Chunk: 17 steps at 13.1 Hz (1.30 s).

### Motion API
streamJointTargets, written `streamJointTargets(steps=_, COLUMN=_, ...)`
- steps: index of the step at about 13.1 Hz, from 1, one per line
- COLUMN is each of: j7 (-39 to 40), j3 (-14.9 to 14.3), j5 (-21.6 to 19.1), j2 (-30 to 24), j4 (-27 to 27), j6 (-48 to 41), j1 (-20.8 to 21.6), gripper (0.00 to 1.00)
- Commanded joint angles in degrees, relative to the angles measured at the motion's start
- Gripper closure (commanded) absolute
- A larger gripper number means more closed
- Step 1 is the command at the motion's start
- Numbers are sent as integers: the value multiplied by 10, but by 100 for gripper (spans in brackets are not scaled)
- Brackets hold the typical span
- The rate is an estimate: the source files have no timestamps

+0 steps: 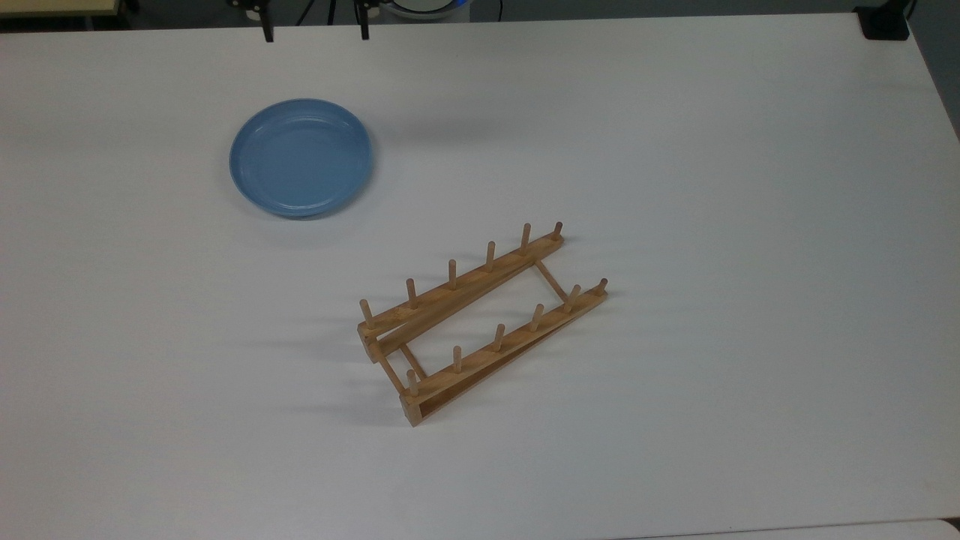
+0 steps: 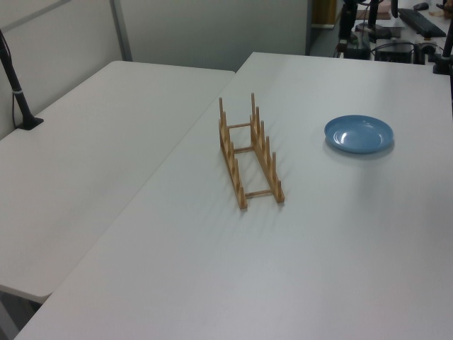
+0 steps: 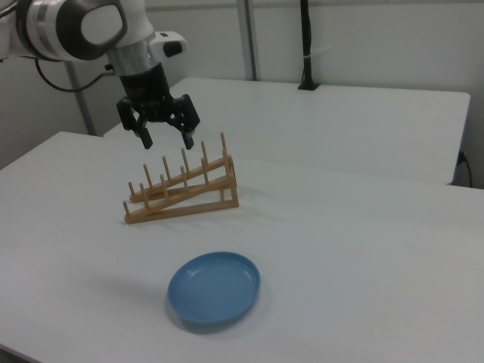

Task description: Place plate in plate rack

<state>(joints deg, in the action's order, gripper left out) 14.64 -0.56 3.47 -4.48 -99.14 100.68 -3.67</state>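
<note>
The plate (image 1: pixel 300 157) lies flat on the white surface (image 1: pixel 712 187), well apart from the plate rack (image 1: pixel 480 322) — the rack stands near the middle, angled, with nothing between its pegs. In the right view the claw (image 3: pixel 163 138) hangs in the air, its fingers (image 3: pixel 144 137) spread wide and holding nothing — the plate (image 3: pixel 215 290) sits nearer the camera, the rack (image 3: pixel 184 190) beyond it.

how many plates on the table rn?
1. The plate lies flat on the table, toward the top view's upper left, apart from the plate rack, whose slots hold nothing. None looks hidden.
</note>
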Motion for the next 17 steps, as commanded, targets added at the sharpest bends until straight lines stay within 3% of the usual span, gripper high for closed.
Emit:
streamJointTargets(steps=1, j7=124, j3=-7, j5=9, j2=4, j4=9, j6=-43, j1=-19, gripper=0)
streamJointTargets(steps=5, j7=119, j3=-7, j5=50, j2=25, j4=-20, j6=-67, j1=-42, gripper=0)
streamJointTargets(steps=7, j7=128, j3=-32, j5=86, j2=54, j4=-37, j6=-55, j1=-49, gripper=0)
streamJointTargets(steps=11, j7=148, j3=-47, j5=85, j2=98, j4=-48, j6=0, j1=-71, gripper=7)
streamJointTargets(steps=14, j7=123, j3=-48, j5=85, j2=129, j4=-90, j6=102, j1=-92, gripper=0)
streamJointTargets(steps=17, j7=102, j3=-48, j5=87, j2=173, j4=-103, j6=170, j1=-96, gripper=0)
